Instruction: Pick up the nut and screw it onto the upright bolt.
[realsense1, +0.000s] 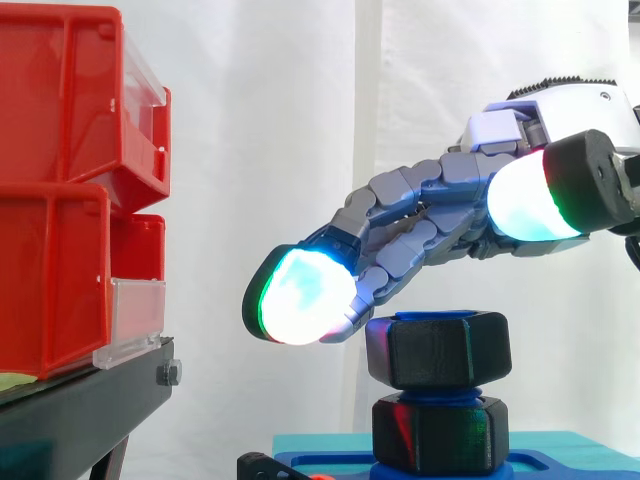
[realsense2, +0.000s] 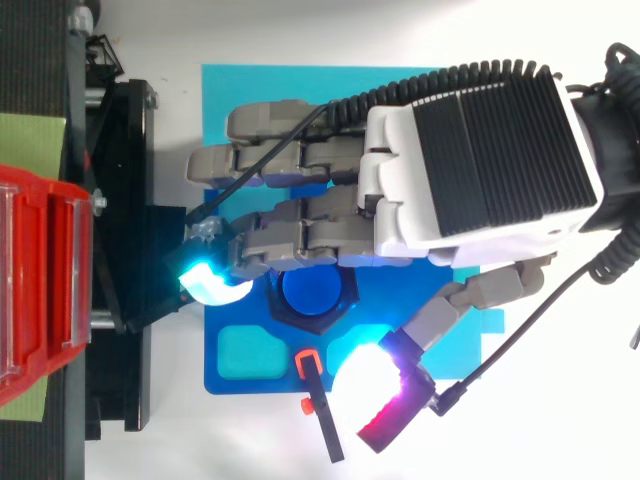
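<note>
just under hand (realsense1: 420, 222) sits nut (realsense1: 438, 348).

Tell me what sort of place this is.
Probably a robotics lab test bench: a white curtain backdrop, red bins on a black stand, and a blue fixture holding a bolt under the hand.

— Where's the nut?
— The black hexagonal nut (realsense1: 438, 350) sits level on the blue bolt (realsense2: 310, 292), near its top.
— And the bolt?
— Upright, its round top just showing above the nut.
</note>
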